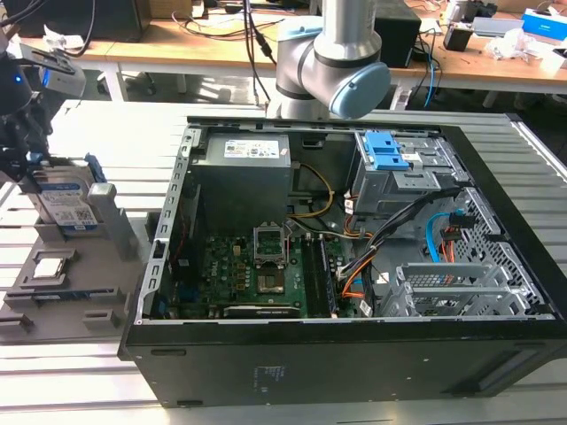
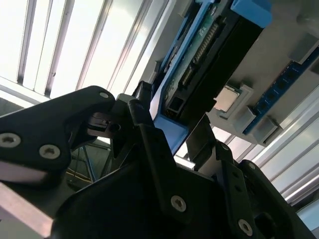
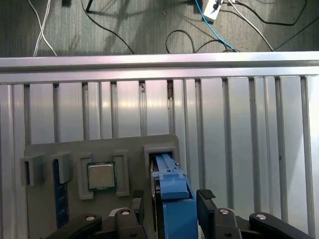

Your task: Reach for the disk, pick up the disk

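**Exterior view and both wrist views: gripper poised at an upright hard disk in its holder**

Exterior view's left side: the disk (image 1: 66, 202) stands on edge in a slot of a grey holder (image 1: 99, 266). The holder lies on a slatted metal counter (image 1: 53, 381), just beside an open computer case (image 1: 354, 372). The gripper (image 1: 27, 159) hangs at the disk's upper edge.

In the first wrist view, looking straight down, the jaws stand one on each side of the disk's blue rail, very close to it. I cannot tell whether they press on it or merely flank it. The disk sits seated in its slot. A small square silver chip (image 3: 101, 175) rests in a neighbouring pocket of the holder, apart from the disk.

The disk is a flat silver-grey rectangle. Its broad face carries a white-and-blue label, and blue plastic rails run along its narrow sides. The second wrist view shows its other face, dark, with a strip of circuit board and a row of connector pins at one end.

It looks rigid, and likely dense and fairly heavy for its size, so it should not bend in a grip. The smooth metal face may be slippery. It is probably sensitive to knocks. The sound place to hold is across the two broad faces near the upper edge, clear of the connector pins and the exposed board.
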Controlling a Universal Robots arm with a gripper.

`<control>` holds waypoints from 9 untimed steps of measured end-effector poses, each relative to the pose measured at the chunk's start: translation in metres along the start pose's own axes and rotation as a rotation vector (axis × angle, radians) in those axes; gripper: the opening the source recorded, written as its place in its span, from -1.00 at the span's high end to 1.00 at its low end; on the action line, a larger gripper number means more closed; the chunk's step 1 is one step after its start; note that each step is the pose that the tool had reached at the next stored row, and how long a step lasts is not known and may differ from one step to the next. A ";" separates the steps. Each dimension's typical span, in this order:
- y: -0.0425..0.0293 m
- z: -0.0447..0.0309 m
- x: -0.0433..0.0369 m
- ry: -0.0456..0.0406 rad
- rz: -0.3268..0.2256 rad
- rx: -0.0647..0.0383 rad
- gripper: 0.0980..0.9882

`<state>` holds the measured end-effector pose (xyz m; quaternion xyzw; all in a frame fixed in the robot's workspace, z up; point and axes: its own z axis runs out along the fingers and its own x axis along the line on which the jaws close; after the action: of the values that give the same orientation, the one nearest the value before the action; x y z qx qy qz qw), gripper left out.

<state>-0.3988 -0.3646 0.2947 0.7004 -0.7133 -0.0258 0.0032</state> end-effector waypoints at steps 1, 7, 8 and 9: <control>0.0000 0.0003 -0.0008 0.0007 -0.018 0.000 0.00; 0.0001 0.0020 -0.0024 0.0022 -0.050 -0.002 0.00; 0.0001 0.0021 -0.0024 0.0022 -0.050 -0.002 0.00; 0.0001 0.0021 -0.0024 0.0022 -0.050 -0.002 0.00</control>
<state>-0.3989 -0.3621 0.2927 0.7179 -0.6956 -0.0257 0.0039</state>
